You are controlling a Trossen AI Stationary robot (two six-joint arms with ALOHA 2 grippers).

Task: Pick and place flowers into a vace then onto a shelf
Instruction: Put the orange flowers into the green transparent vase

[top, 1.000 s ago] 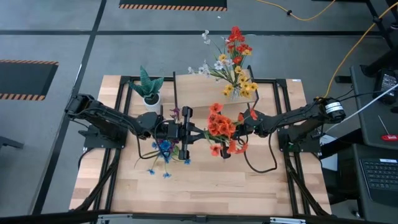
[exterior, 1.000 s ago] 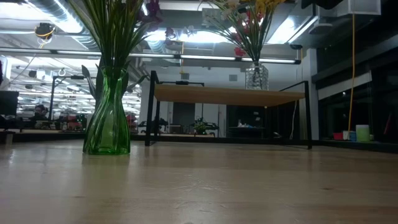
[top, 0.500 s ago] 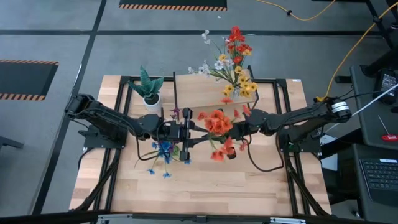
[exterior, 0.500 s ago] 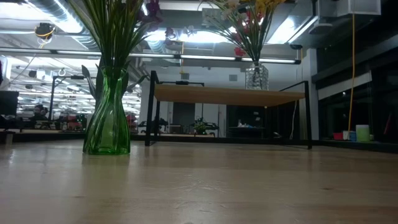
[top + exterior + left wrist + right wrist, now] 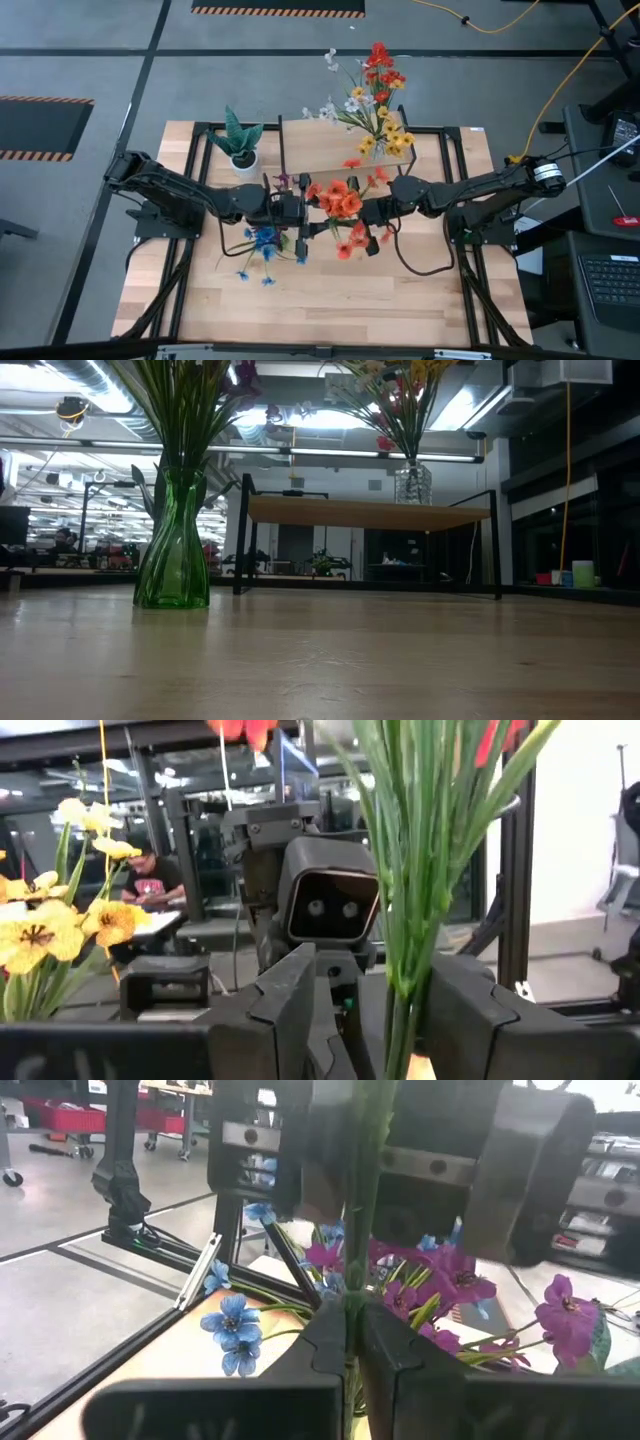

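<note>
A green glass vase [image 5: 174, 550] stands on the table and holds a bunch of green stems with purple and blue blossoms [image 5: 262, 238]. My left gripper [image 5: 385, 1010] is open above the vase. Its fingers stand on either side of the orange sprig's stem; I cannot tell whether they touch it. My right gripper [image 5: 352, 1340] faces it from the table's right and is shut on the stem of an orange-flowered sprig [image 5: 340, 200]. The shelf [image 5: 370, 512] stands at the far side. It bears a clear vase [image 5: 411, 485] with red, yellow and white flowers [image 5: 375, 105]. My right gripper pinches the orange sprig's green stem [image 5: 353, 1250] between its two fingers. The fingers come level from the table's right and lie across the upright stem. The orange blossoms stand above the fingers. Where the stem's lower end is does not show.
A spiky green plant in a white pot [image 5: 240, 140] stands at the far left beside the shelf. The black legs of the shelf [image 5: 240, 540] rise just behind the green vase. The near half of the tabletop [image 5: 330, 300] is bare wood.
My right gripper has barely moved, still holding the orange sprig. The blossoms have swung from in front of the right gripper to close beside the left gripper's fingers.
</note>
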